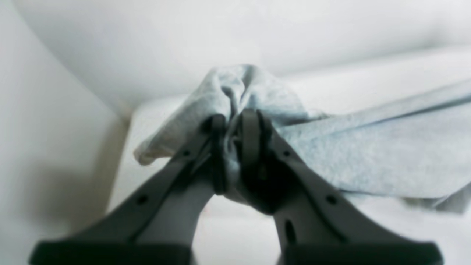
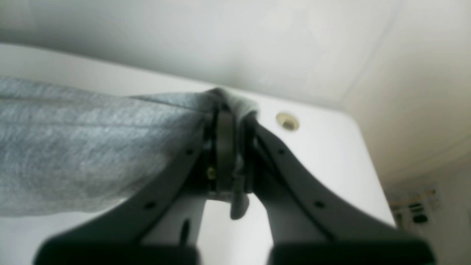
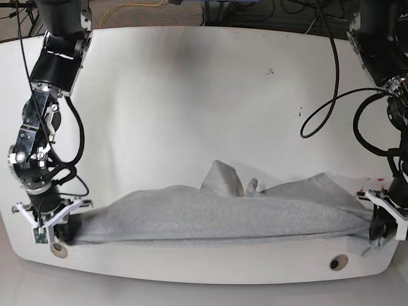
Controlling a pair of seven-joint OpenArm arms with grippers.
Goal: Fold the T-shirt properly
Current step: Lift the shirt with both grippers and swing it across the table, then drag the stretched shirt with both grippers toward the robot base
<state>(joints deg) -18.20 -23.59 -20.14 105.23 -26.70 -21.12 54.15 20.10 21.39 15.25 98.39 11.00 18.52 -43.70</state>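
Left gripper and right gripper each have fingers pinching one end of the grey T-shirt, stretched along the white counter front edge; uneven pull risks slipping, bunched folds

The heather-grey T-shirt is stretched into a long, bunched band along the near edge of the white surface, its two ends lifted and pulled taut. A larger and a small fold of cloth stand up from its middle. The fabric is soft and flecked, gathered into tight creases at each end, with a hem seam running along its upper edge.
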